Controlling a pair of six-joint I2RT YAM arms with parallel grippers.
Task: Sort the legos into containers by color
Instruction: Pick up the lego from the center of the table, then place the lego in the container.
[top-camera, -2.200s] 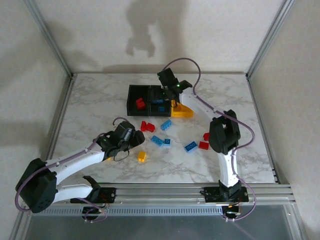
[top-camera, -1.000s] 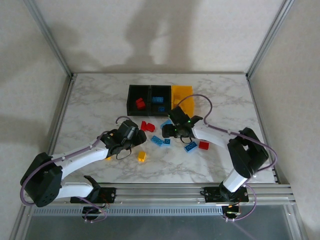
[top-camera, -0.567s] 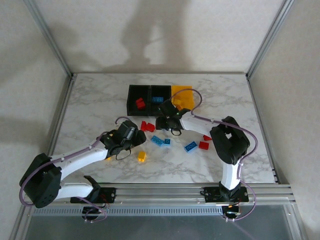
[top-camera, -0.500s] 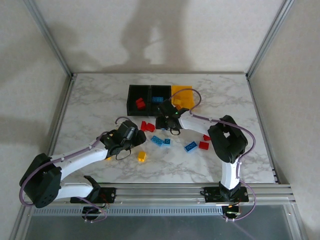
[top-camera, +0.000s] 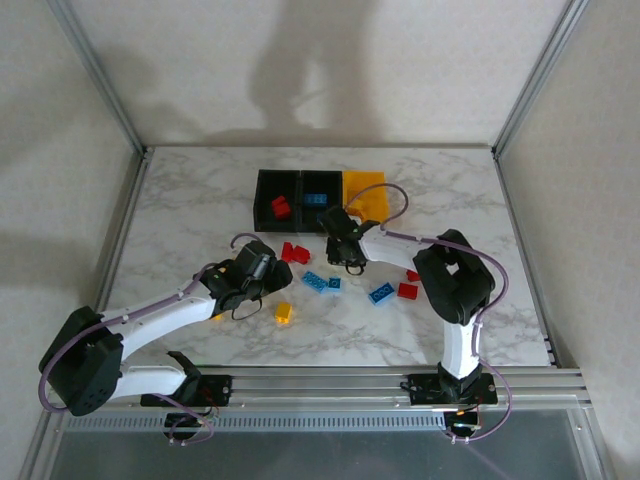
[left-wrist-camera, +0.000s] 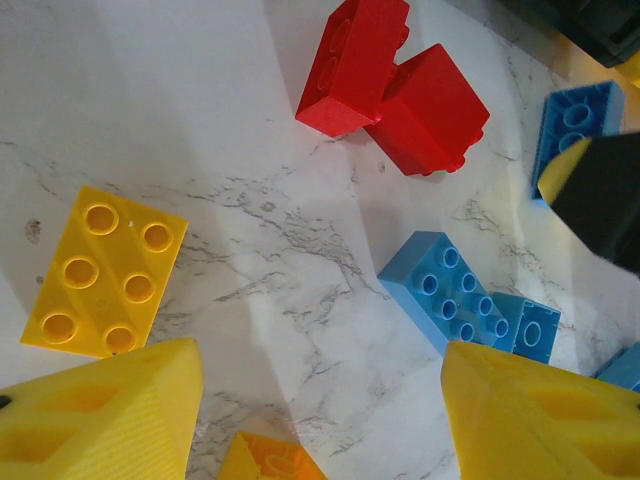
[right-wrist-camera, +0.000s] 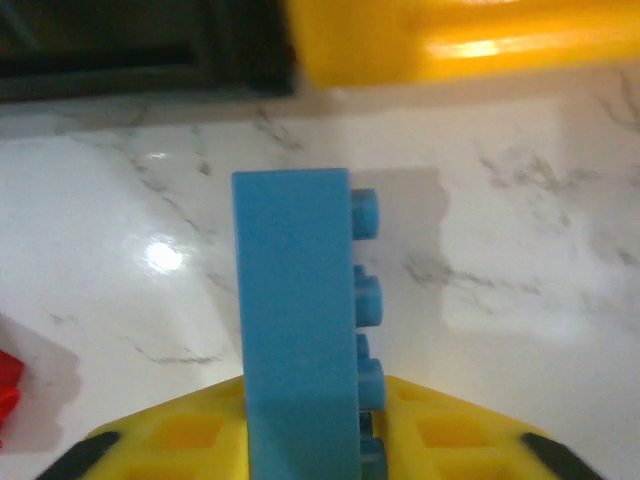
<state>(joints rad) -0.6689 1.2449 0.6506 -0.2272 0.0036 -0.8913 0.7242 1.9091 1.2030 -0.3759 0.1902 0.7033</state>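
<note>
A blue lego (right-wrist-camera: 295, 300) is being clamped in the right pincer (right-wrist-camera: 305, 440), the left pincer (left-wrist-camera: 315, 400) being held apart; transfer into the middle black container (top-camera: 321, 175) is probably being called for next.

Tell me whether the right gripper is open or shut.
Shut on a blue lego: in the wrist view the yellow fingers of the right gripper press against both sides of the brick, its studs facing sideways.

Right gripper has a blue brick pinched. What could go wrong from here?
The right gripper pinches only one end of the blue brick, which stands on edge; it may pivot or slip in the lift. The middle black bin, already holding blue, adjoins the yellow bin, so an off-centre release might missort it.
</note>
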